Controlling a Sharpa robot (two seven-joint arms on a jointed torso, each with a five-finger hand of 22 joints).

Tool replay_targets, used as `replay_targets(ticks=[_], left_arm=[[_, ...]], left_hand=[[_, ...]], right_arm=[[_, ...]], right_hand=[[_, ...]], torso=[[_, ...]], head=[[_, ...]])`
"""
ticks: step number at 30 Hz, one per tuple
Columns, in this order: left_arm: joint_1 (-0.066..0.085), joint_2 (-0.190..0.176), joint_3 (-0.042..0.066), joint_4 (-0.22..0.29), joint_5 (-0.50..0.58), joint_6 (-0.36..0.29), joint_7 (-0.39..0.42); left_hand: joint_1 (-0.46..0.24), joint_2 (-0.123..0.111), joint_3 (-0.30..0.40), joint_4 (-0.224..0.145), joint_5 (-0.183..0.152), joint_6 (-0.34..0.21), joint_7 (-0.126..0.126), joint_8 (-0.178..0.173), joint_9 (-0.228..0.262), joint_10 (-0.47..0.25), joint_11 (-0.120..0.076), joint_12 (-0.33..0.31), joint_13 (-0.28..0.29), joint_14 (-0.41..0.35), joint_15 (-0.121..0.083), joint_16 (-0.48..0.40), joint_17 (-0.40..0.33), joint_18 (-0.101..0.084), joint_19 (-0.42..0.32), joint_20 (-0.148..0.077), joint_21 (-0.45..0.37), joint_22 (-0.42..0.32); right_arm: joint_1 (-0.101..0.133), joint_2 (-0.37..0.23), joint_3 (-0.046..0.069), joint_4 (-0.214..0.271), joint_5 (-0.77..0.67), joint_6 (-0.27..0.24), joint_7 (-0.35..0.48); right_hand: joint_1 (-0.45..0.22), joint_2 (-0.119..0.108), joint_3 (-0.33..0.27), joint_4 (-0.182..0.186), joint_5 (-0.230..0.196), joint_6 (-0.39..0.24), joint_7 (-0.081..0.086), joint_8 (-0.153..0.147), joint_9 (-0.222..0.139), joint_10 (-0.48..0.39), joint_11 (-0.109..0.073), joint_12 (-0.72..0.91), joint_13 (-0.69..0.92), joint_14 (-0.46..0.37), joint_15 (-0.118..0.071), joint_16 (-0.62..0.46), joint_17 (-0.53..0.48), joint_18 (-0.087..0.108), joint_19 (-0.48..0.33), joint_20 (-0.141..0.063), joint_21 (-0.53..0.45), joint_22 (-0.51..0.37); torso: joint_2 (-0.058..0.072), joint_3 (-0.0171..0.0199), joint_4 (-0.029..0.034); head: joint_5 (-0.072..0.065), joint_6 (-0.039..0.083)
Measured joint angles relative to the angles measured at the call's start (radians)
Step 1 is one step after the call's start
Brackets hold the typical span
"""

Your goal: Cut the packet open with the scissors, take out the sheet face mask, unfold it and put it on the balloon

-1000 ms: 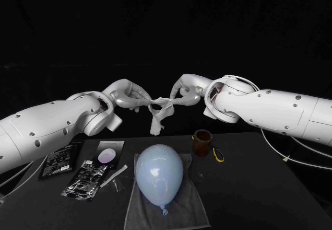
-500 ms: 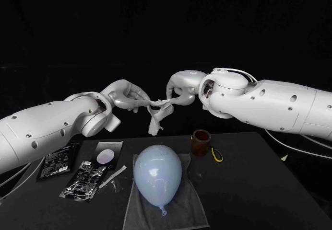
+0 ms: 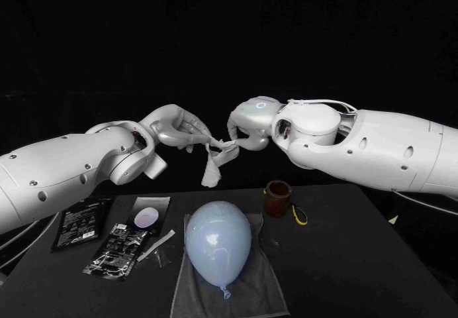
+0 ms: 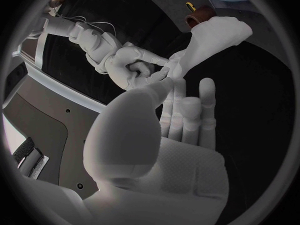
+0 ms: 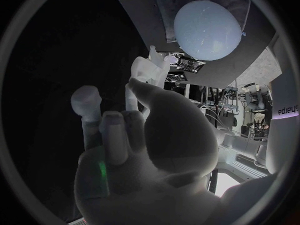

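**Sheet face mask** (image 3: pixel 212 167): white, crumpled and partly unfolded. It is held in the air above the far edge of the tabletop (image 3: pixel 363 265), between the two hands, and its lower part hangs free.

**Left hand** (image 3: pixel 177 129): raised, pinching the mask's upper edge at the fingertips. The other fingers are extended in the left wrist view.

**Right hand** (image 3: pixel 250 127): raised and facing the left hand, close to it. Its fingers are curled and nip the same upper edge.

**Balloon** (image 3: pixel 220 240): pale blue, lying lengthwise on a grey cloth (image 3: pixel 250 298) at the tabletop's middle, knot toward the robot. It sits below the mask, well apart from it.

**Packet** (image 3: pixel 148 213): silvery with a pale oval, lying flat left of the balloon. A narrow strip (image 3: pixel 157 244) lies just beside it.

**Other packets**: a black one (image 3: pixel 81 224) and a clear-fronted dark one (image 3: pixel 114 250), both farther left.

**Brown cup** (image 3: pixel 278 199): upright, right of the balloon.

**Scissors** (image 3: pixel 300 214): a yellow-handled item just beside the cup, probably the scissors, though too small to be sure.
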Motion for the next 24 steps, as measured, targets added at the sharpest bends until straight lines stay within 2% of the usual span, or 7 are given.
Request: replay_targets(ticks=[7, 16, 23, 24], left_arm=[[0.002, -0.030, -0.001, 0.038, -0.004, 0.014, -0.001], [0.000, -0.089, -0.006, 0.131, 0.018, 0.034, -0.004], [-0.009, -0.126, -0.009, 0.202, 0.080, 0.049, -0.004], [-0.011, -0.131, -0.010, 0.213, 0.093, 0.051, -0.004]], left_hand=[[0.000, 0.000, 0.000, 0.000, 0.000, 0.000, 0.000, 0.000, 0.000, 0.006, -0.002, 0.000, 0.000, 0.001, -0.001, 0.000, 0.001, 0.000, 0.000, 0.000, 0.005, 0.000], [-0.001, -0.001, 0.000, 0.000, 0.000, -0.003, -0.003, -0.001, 0.004, 0.007, 0.000, 0.000, 0.000, 0.001, -0.001, 0.003, 0.004, -0.001, 0.000, 0.000, 0.005, 0.001], [-0.001, -0.001, 0.000, 0.000, 0.000, 0.001, 0.000, -0.001, 0.005, 0.007, 0.000, 0.000, 0.000, 0.003, 0.001, 0.004, 0.005, -0.006, 0.000, 0.000, 0.005, 0.001], [-0.003, -0.003, 0.000, 0.000, 0.000, 0.001, 0.000, 0.000, 0.005, 0.009, -0.002, 0.000, 0.000, 0.004, 0.000, 0.004, 0.008, -0.002, 0.000, 0.000, 0.005, 0.001]], right_arm=[[0.000, -0.031, 0.000, 0.011, 0.067, -0.033, 0.000], [-0.001, -0.097, -0.002, 0.037, 0.390, -0.095, 0.074], [-0.003, -0.146, -0.005, 0.094, 0.632, -0.086, 0.145], [-0.004, -0.154, -0.006, 0.108, 0.664, -0.079, 0.155]], right_hand=[[0.000, 0.000, 0.004, 0.004, -0.002, 0.002, 0.000, 0.001, 0.000, 0.000, 0.000, 0.000, 0.000, 0.002, -0.002, 0.000, 0.000, 0.000, 0.000, 0.000, -0.007, 0.000], [-0.004, -0.004, 0.013, 0.013, -0.002, 0.002, 0.000, 0.002, 0.000, 0.000, 0.000, 0.000, -0.001, -0.002, -0.005, -0.004, -0.001, 0.000, -0.004, -0.004, -0.035, -0.001], [0.001, -0.008, 0.014, 0.014, -0.002, 0.002, 0.000, 0.004, 0.000, 0.000, 0.000, -0.004, -0.001, -0.002, -0.005, 0.000, -0.001, 0.000, -0.004, -0.004, -0.035, 0.000], [0.001, -0.008, 0.014, 0.014, -0.002, 0.001, 0.000, 0.004, 0.000, 0.000, 0.000, -0.004, -0.001, -0.002, -0.005, 0.000, -0.001, -0.001, -0.004, -0.004, -0.035, 0.000]], torso=[[-0.005, -0.0003, -0.0006], [-0.013, -0.0042, 0.0002], [-0.028, -0.0058, 0.0032], [-0.030, -0.0060, 0.0035]], head=[[0.002, -0.004], [0.010, -0.016], [0.017, -0.027], [0.019, -0.029]])
